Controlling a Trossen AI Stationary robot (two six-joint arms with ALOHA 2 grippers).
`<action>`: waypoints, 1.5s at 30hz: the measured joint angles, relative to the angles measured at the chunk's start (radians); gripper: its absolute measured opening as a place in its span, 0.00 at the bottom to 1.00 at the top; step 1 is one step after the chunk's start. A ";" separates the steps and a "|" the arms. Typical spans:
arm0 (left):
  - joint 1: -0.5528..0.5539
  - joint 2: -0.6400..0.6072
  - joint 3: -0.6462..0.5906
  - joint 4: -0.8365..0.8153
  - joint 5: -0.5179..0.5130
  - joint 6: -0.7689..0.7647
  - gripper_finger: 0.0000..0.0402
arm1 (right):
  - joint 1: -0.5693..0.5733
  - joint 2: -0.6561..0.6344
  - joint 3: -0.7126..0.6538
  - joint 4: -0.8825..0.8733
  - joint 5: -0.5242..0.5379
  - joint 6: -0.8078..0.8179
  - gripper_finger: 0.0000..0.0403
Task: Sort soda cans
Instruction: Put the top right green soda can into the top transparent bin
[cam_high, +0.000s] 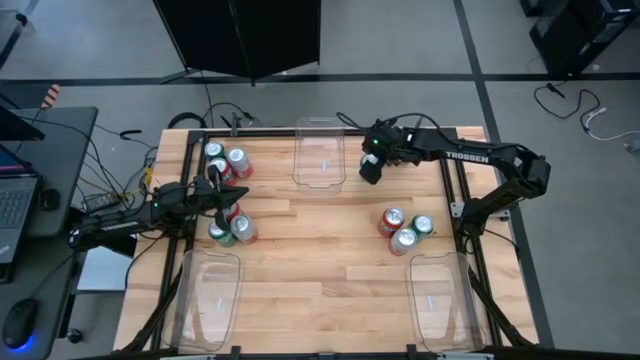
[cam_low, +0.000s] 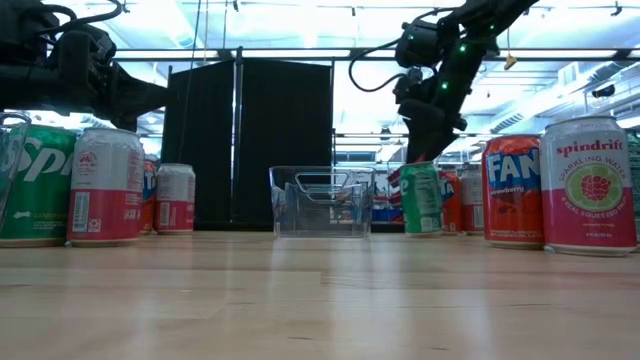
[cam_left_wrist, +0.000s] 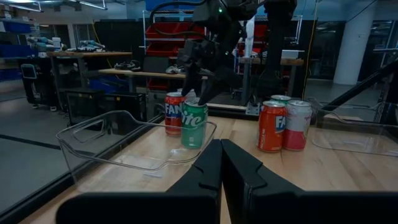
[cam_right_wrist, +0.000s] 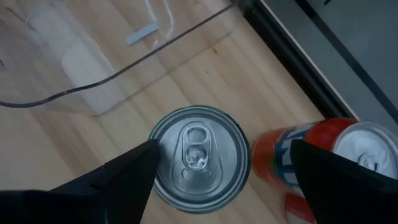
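The right tool (cam_right_wrist: 221, 162) hangs at the far side of the table (cam_high: 320, 280), its fingers (cam_right_wrist: 118, 177) spread wide on either side of a green can (cam_right_wrist: 199, 158) that stands upright beneath it; the wrist view looks straight down on the can's silver top, and the fingers do not press it. A red can (cam_right_wrist: 298, 155) stands just beside the green one. Both sit next to the clear tray (cam_high: 320, 155) at the table's far edge. Three more cans (cam_high: 405, 228) cluster near the right side, between that tool and another clear tray (cam_high: 440, 300) at the near right corner. The left tool (cam_high: 222, 200) hovers at the left side with its fingers (cam_left_wrist: 205, 171) pressed together, holding nothing, between two groups of cans (cam_high: 226, 163) and (cam_high: 230, 230). A third clear tray (cam_high: 205, 300) lies at the near left corner.
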 joint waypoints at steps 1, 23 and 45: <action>0.000 0.000 0.000 0.000 0.000 0.000 0.03 | 0.000 0.000 -0.001 0.009 0.000 -0.007 0.87; 0.000 0.000 0.000 0.000 0.000 0.000 0.03 | -0.003 0.002 0.023 -0.078 -0.030 -0.078 0.87; 0.000 0.000 0.000 0.000 0.000 0.000 0.03 | -0.004 0.000 -0.056 -0.016 -0.045 -0.048 0.63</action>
